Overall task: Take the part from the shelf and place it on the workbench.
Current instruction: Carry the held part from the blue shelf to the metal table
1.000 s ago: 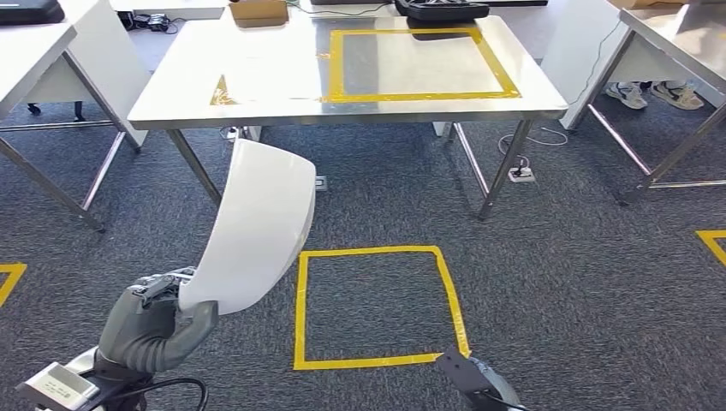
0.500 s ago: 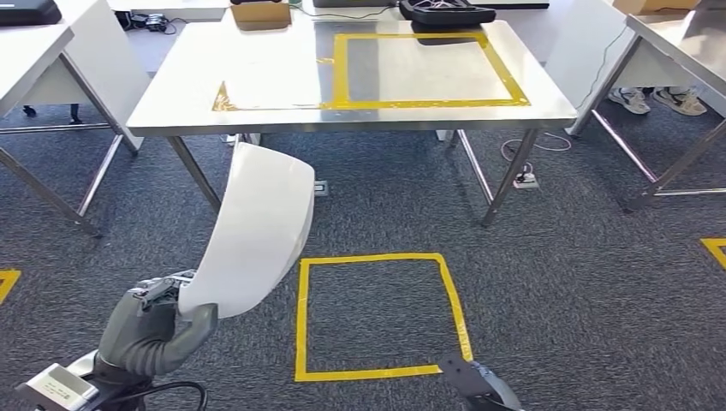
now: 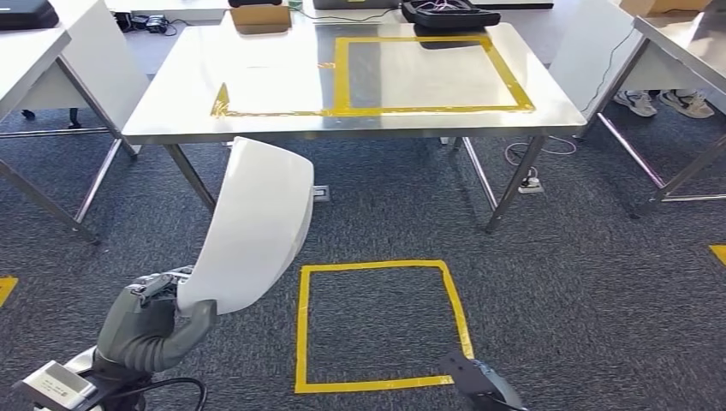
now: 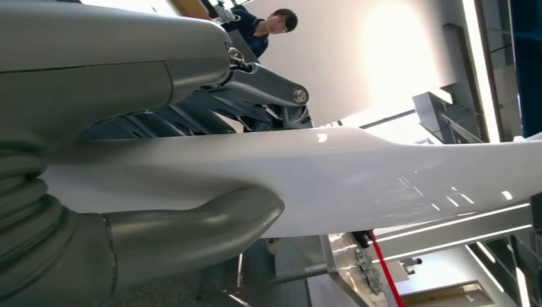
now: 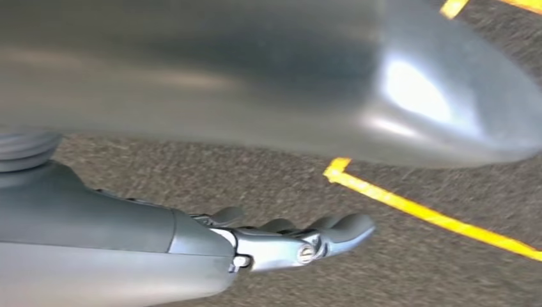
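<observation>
One long, curved white part (image 3: 252, 227) rises from the left hand (image 3: 150, 321), which grips it at its lower end, thick grey thumb on one face and darker fingers on the other. The part is a smooth, glossy shell, thin-walled and gently bowed, rounded at its corners and wider toward the top; in the left wrist view its surface (image 4: 332, 176) catches bright streaks of light, with the thumb (image 4: 192, 233) pressed against its underside. Its long axis runs from the hand up and slightly to the right, the upper end curling forward toward the workbench (image 3: 257, 124), just short of the bench's near edge in the head view and held well above the floor. The workbench is brushed, reflective steel on slanted metal legs, with a rectangle of yellow tape (image 3: 514, 81) marked on its top; a cardboard box (image 3: 261, 14) and a black tray (image 3: 449, 13) sit at its far edge. Below lies dark, coarse, speckled carpet (image 3: 565, 282) carrying a yellow tape square (image 3: 300, 330). The right hand (image 5: 300, 240) hangs low over that carpet holding nothing, its fingers extended and lying close together in the right wrist view. A person (image 4: 262, 25) appears beyond the left hand.
</observation>
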### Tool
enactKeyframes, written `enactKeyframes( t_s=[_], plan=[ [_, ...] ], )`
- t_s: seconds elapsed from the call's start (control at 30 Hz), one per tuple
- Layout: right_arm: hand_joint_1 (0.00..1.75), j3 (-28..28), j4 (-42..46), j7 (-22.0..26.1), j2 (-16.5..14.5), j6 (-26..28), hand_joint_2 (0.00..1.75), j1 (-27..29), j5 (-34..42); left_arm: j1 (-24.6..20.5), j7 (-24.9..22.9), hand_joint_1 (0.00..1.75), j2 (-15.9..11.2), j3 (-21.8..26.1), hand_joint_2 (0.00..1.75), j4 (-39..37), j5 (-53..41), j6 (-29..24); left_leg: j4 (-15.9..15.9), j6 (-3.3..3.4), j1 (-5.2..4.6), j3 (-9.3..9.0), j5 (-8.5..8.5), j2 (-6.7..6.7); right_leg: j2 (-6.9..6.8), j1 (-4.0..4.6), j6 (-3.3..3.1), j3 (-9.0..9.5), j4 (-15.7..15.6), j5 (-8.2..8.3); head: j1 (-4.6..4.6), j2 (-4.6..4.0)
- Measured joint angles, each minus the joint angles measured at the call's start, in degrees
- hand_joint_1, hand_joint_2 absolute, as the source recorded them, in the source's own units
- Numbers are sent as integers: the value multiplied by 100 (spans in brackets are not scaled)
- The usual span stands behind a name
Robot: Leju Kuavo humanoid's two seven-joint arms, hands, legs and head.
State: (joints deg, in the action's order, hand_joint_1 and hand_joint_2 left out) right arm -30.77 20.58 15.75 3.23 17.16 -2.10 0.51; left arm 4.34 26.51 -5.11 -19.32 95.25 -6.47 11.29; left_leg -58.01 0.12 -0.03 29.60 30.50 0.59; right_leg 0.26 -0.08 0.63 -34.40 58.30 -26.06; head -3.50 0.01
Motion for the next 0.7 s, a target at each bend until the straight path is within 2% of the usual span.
enactKeyframes(
  t_s=[0.07, 0.1, 0.17, 0.2, 0.23, 0.27, 0.3, 0.33, 0.37, 0.4, 0.43, 0.53, 0.57, 0.6, 0.63, 0.7],
  plan=[
    [0, 1, -1, 7, 7, 0, 0, -1, -2, -21, 3, 175, -2, -1, 175, 3, 3, -1, -160, -65, 4, 25, 93, -13, 0, -29, -67, 70, -38, -27, -2, 1],
    [0, 1, -1, 12, 8, 0, 0, -3, -4, -31, 5, 175, -3, -2, 175, 4, 6, -2, -414, -94, 8, 136, 210, -19, -4, -45, -96, 118, -55, -48, -2, 1],
    [0, 1, -2, 15, 11, 0, 0, -3, -12, -37, 7, 175, -5, -2, 175, -5, 13, -3, -1184, -136, 27, 572, 511, -26, -10, -49, -128, 195, -59, -116, -4, -1],
    [0, 0, -2, 15, 11, 0, 0, 0, -14, -34, 7, 175, -7, -2, 175, -13, 15, -4, -1522, -152, 36, 805, 589, -26, -11, -49, -129, 234, -59, -154, -4, -1],
    [0, 0, -2, 15, 12, 0, 0, 5, -16, -31, 7, 175, -9, -2, 175, -20, 15, -5, -1681, -162, 43, 962, 546, -27, -8, -50, -125, 281, -58, -195, -4, -1],
    [0, 0, -2, 14, 12, 0, 0, 7, -16, -30, 7, 175, -11, -2, 175, -26, 15, -6, -1614, -165, 49, 1010, 373, -28, -3, -52, -117, 341, -58, -241, -4, 0],
    [0, 0, -2, 14, 12, 0, 0, 9, -15, -31, 7, 175, -13, -2, 175, -29, 15, -9, -1332, -162, 55, 950, 99, -29, 2, -57, -105, 412, -58, -292, -4, 0],
    [0, 1, -2, 14, 12, 0, 0, 10, -15, -31, 7, 175, -13, -2, 175, -32, 15, -12, -926, -155, 59, 828, -200, -34, 7, -60, -86, 478, -58, -346, -4, 0],
    [0, 1, -5, 14, 13, 0, 0, 5, -14, -32, 7, 175, -13, -2, 175, -37, 16, -17, -559, -143, 54, 699, -407, -37, 13, -53, -57, 526, -47, -399, -8, 0],
    [0, 2, -8, 12, 14, -3, 0, 1, -12, -30, 7, 175, -13, -2, 175, -41, 17, -23, -301, -115, 49, 611, -513, -36, 17, -46, -27, 545, -41, -439, -5, -1],
    [0, 2, -11, 10, 15, -6, 0, -1, -13, -25, 7, 175, -15, -2, 175, -45, 19, -31, -171, -81, 41, 574, -527, -32, 19, -38, 7, 544, -40, -468, -1, 0],
    [0, -1, -15, 2, 16, -15, 0, -5, -22, -12, 8, 175, -18, 0, 175, -42, 22, -63, -111, 43, 29, 539, -444, -10, 13, -43, 105, 561, -54, -524, 11, 1],
    [0, -3, -15, -1, 16, -18, 0, -15, -27, -15, 9, 175, -16, 2, 175, -39, 23, -69, -89, 82, 35, 503, -427, -11, 8, -48, 134, 537, 34, -577, 13, 1],
    [0, -6, -15, -7, 16, -21, 0, -30, -32, -19, 9, 175, -13, 3, 175, -37, 23, -71, -66, 119, 44, 462, -411, -16, 5, -51, 158, 438, 247, -675, 15, 1],
    [0, -9, -15, -15, 17, -24, 0, -43, -34, -21, 9, 175, -10, 4, 175, -37, 22, -72, -55, 147, 47, 429, -387, -22, 1, -53, 171, 252, 587, -804, 17, 0],
    [0, -11, -18, -36, 19, -34, 0, -59, -34, -26, 9, 175, -5, 4, 175, -48, 14, -74, -52, 178, 40, 378, -329, -26, -1, -53, 184, -267, 1379, -1034, 20, -1]
  ],
)
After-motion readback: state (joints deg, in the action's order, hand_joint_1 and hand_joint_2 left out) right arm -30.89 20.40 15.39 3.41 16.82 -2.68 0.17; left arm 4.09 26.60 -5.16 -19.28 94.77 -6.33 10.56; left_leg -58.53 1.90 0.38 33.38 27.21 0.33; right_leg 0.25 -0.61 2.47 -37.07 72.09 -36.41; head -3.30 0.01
